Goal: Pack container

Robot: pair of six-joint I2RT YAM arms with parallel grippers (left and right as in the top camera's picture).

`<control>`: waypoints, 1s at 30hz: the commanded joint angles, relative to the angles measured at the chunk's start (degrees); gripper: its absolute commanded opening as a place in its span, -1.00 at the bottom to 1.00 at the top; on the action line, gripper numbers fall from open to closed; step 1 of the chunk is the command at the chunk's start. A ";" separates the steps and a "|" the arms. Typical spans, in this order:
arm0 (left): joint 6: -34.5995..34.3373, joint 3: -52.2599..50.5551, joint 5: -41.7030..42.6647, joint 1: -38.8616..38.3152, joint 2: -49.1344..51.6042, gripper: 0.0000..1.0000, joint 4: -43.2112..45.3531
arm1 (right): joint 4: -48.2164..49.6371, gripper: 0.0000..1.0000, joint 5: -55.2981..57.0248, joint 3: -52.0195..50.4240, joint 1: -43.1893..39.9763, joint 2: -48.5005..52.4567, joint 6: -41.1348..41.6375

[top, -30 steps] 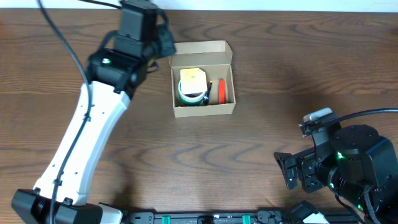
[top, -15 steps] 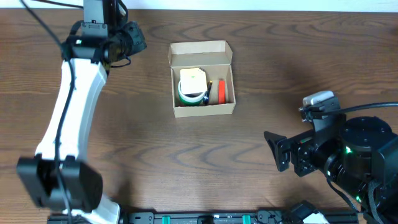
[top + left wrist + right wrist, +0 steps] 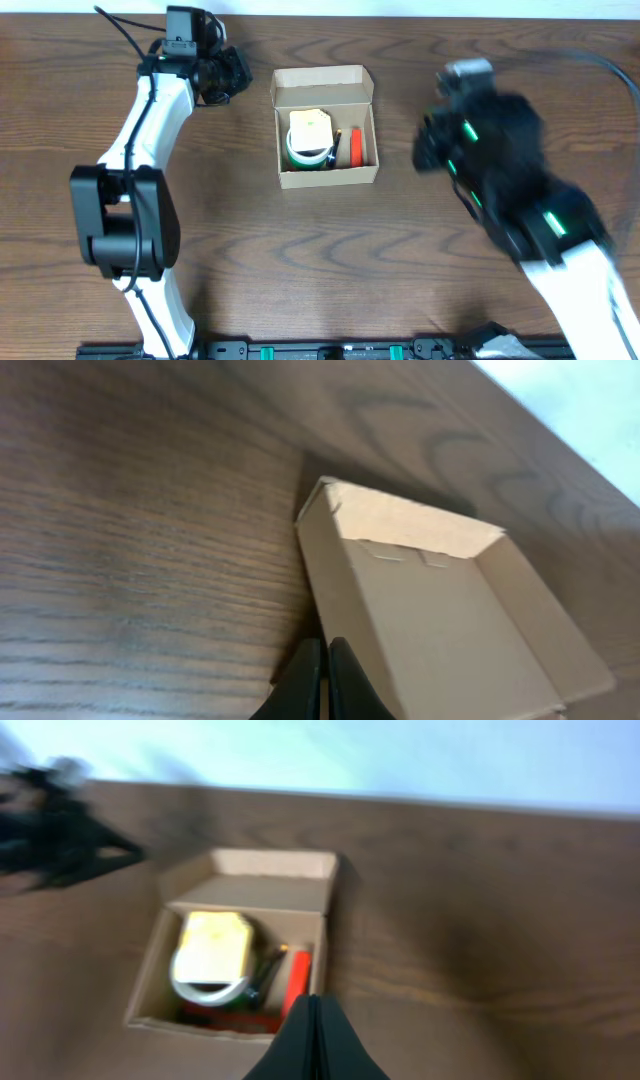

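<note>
Tan cardboard container (image 3: 325,127), lid open

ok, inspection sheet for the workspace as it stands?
surface: dark wood table, no spills seen.
job's things: cardboard container, lid flap open at the far side. Inside are a white-and-green roll with a yellow piece on top and a red item to its right.
clutter: nothing seen.
pincers: left pincer shut, empty, tips by the container's left wall, contact unclear. Right pincer shut, empty, right of the container, blurred overhead.
cables: black cable off the left arm, another off the right arm.
surroundings: pale strip beyond the far edge, black rail at the near edge.
</note>
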 commanded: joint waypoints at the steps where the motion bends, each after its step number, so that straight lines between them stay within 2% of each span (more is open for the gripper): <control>1: -0.44 0.90 1.44 0.24 0.90 -0.90 1.05 | 3.34 -0.97 -8.15 -0.83 -6.67 7.80 3.80; 7: 4.42 0.90 -1.20 0.09 0.98 -0.88 1.33 | 12.07 -0.97 -21.51 -0.83 -15.96 23.15 10.51; 11: 3.74 0.90 -3.23 0.61 2.12 -0.88 1.27 | 19.47 -0.97 -29.70 -0.83 -18.43 32.54 12.98; 23: -9.68 1.97 7.13 1.64 10.73 -0.89 8.02 | 40.52 -0.97 -43.17 -0.11 -18.51 52.33 29.20; 27: -10.38 6.82 14.01 1.64 15.45 -0.89 7.67 | 42.51 -0.97 -45.35 2.75 -18.27 56.17 31.08; 30: -12.52 9.68 15.50 1.38 17.64 -0.89 6.27 | 42.36 -0.97 -47.32 5.99 -17.40 59.04 32.48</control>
